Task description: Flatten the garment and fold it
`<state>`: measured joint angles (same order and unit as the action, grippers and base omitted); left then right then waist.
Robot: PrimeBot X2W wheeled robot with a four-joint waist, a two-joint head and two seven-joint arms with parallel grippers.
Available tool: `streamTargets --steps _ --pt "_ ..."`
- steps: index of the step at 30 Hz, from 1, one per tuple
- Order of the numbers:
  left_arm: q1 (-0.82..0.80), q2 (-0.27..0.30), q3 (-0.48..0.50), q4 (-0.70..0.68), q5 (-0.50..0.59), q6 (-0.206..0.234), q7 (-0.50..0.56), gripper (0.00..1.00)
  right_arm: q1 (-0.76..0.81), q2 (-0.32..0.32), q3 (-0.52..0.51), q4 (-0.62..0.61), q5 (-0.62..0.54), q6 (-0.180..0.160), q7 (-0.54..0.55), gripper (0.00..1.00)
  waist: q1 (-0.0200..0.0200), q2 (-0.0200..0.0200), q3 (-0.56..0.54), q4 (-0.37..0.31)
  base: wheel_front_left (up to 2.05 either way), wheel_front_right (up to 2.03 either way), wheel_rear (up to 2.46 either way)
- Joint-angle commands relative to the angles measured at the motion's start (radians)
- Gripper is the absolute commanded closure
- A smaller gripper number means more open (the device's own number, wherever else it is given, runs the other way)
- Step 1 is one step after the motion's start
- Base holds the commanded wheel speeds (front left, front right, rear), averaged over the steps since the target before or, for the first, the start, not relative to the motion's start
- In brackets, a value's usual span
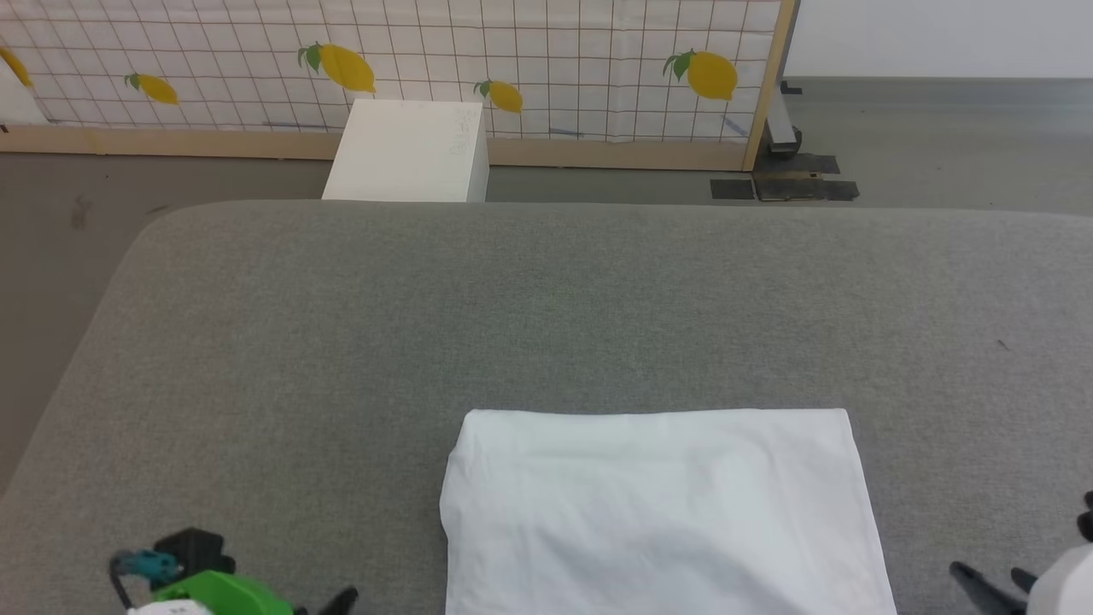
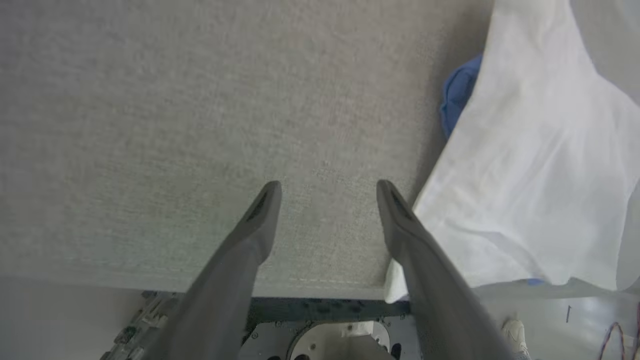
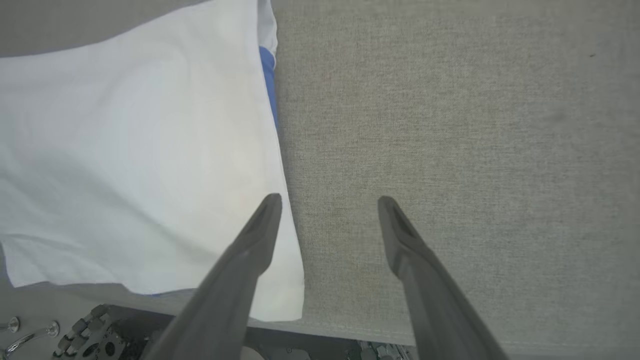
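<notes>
The folded white cotton T-shirt (image 1: 657,512) lies as a flat white rectangle on the broad grey fabric-covered surface (image 1: 546,299), at its near edge and a little right of the middle in the head view. Its far edge runs straight from left to right, square with the surface's far edge. The near part is cut off by the bottom of that view, so the long axis cannot be told for certain. In the left wrist view the near hem droops over the surface's near edge. A fold of bright blue sleeve cloth (image 2: 457,100) peeks from under the white layer on the robot's left side, and a thin blue strip shows along the right side.

The left gripper (image 2: 327,186) hangs over bare grey fabric just beside the shirt's left edge, its two long dark fingers spread wide and holding nothing. The right gripper (image 3: 329,199) is also spread wide and empty. One of its fingers crosses the shirt's right edge in the right wrist view, but it does not touch the shirt.

Beyond the surface stand a white box (image 1: 410,154) and a lemon-printed grid panel (image 1: 555,51).
</notes>
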<state>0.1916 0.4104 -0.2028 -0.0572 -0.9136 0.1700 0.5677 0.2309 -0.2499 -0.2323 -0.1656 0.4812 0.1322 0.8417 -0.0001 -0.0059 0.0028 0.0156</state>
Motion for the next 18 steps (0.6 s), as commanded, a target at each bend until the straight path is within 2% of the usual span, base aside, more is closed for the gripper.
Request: streamTargets --steps 1,4,9,12,16,18 --pt "-0.032 0.006 0.022 -0.023 0.004 0.005 -0.026 0.00 -0.015 -0.003 -0.025 -0.022 0.008 -0.002 0.007 0.00 0.0001 0.0059 0.002 0.001 0.00 0.00 0.00" --pt "-0.072 0.007 0.069 -0.072 0.039 -0.012 -0.132 0.00 -0.060 -0.003 -0.064 -0.049 0.009 -0.002 0.030 0.00 0.0001 0.0059 0.009 0.005 0.00 0.00 0.00" --pt "-0.139 -0.004 0.117 -0.092 0.150 -0.082 -0.402 0.00 -0.138 -0.005 -0.040 -0.015 0.021 -0.002 0.048 0.00 0.0001 0.0059 0.027 0.008 0.00 0.00 0.00" --pt "-0.177 -0.013 0.122 -0.075 0.229 -0.121 -0.568 0.00 -0.182 -0.033 0.020 0.038 0.043 -0.002 0.053 0.00 0.0001 0.0059 0.052 0.010 0.00 0.00 0.00" --pt "-0.227 -0.041 0.128 -0.055 0.340 -0.136 -0.781 0.00 -0.226 -0.089 0.117 0.111 0.099 -0.002 0.037 0.00 0.0001 0.0059 0.097 0.018 0.00 0.00 0.00" --pt "-0.243 -0.056 0.132 -0.048 0.393 -0.134 -0.815 0.00 -0.241 -0.117 0.163 0.150 0.131 -0.002 0.017 0.00 0.0001 0.0059 0.117 0.022 0.00 0.00 0.00"
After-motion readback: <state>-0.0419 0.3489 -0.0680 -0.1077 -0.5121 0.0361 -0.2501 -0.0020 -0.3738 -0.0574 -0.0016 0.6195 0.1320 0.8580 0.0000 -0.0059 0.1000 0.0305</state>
